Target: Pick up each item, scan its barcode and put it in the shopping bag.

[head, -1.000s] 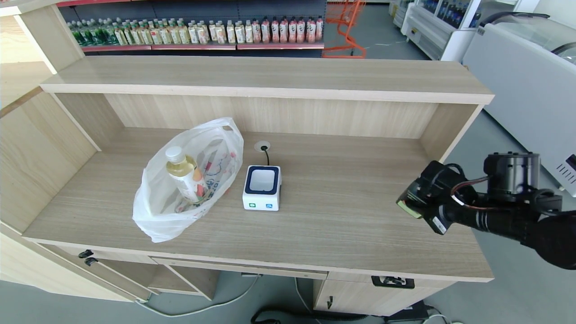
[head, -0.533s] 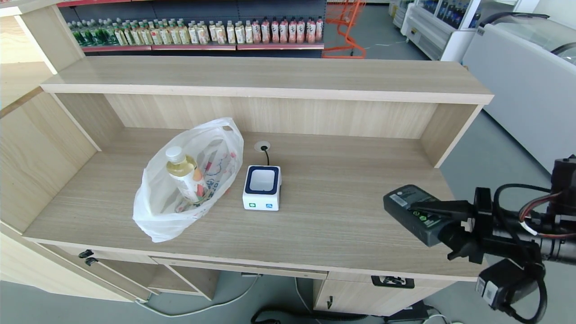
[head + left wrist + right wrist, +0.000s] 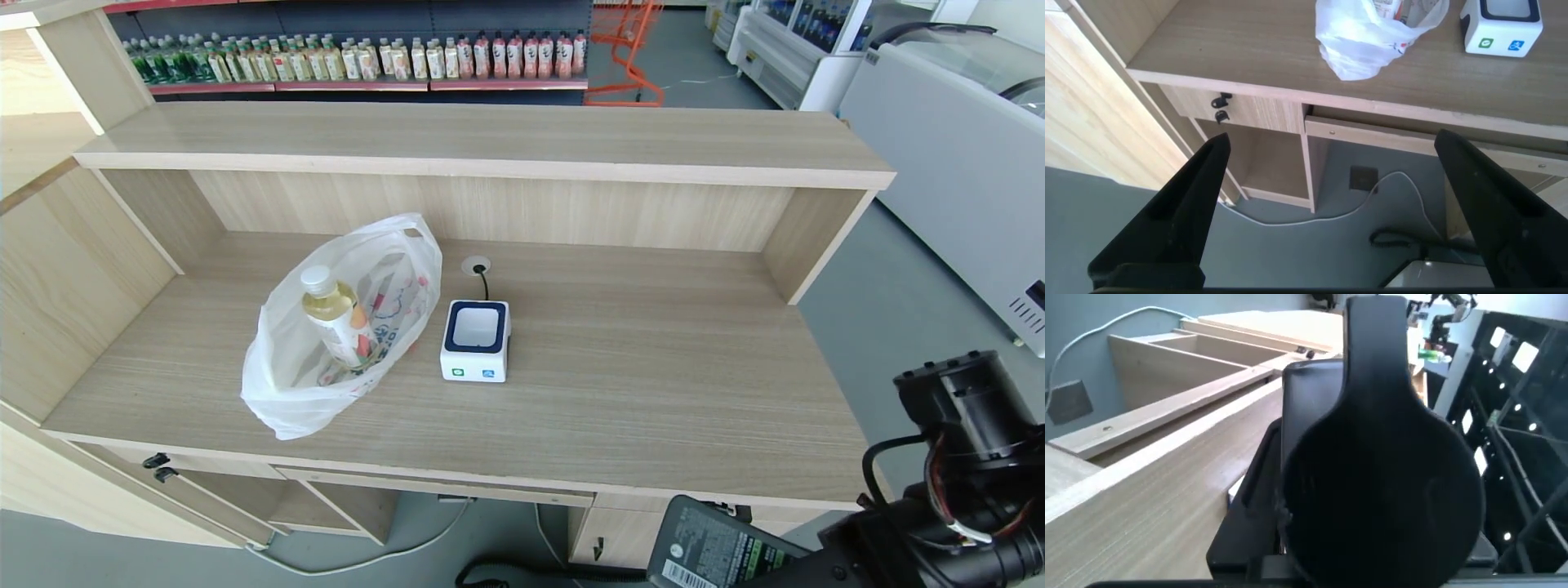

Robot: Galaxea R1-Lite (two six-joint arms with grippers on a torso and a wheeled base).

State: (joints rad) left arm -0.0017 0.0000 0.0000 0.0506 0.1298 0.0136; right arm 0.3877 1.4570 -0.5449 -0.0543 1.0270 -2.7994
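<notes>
A white plastic shopping bag (image 3: 282, 392) lies open on the left of the wooden counter (image 3: 653, 384), with a bottle of yellow drink (image 3: 335, 322) standing in it. Just right of the bag sits the white scanner (image 3: 476, 339) with its dark-framed window. My right gripper (image 3: 804, 563) is raised, in front of the counter's right front corner, shut on a black box with a printed label (image 3: 718, 551); the black box (image 3: 1380, 498) looms close in the right wrist view. My left gripper (image 3: 1333, 143) hangs open in front of the counter's front edge, higher than the counter top.
The counter has a raised back wall and top shelf (image 3: 490, 139), plus side walls. A cable (image 3: 482, 282) runs from the scanner into a hole. Drawers (image 3: 1257, 110) sit under the front edge. Freezers (image 3: 955, 139) stand to the right, drink shelves (image 3: 359, 61) behind.
My right arm has swung up and back from the counter's right edge to in front of its front corner, turning its wrist, with the black box still in the gripper.
</notes>
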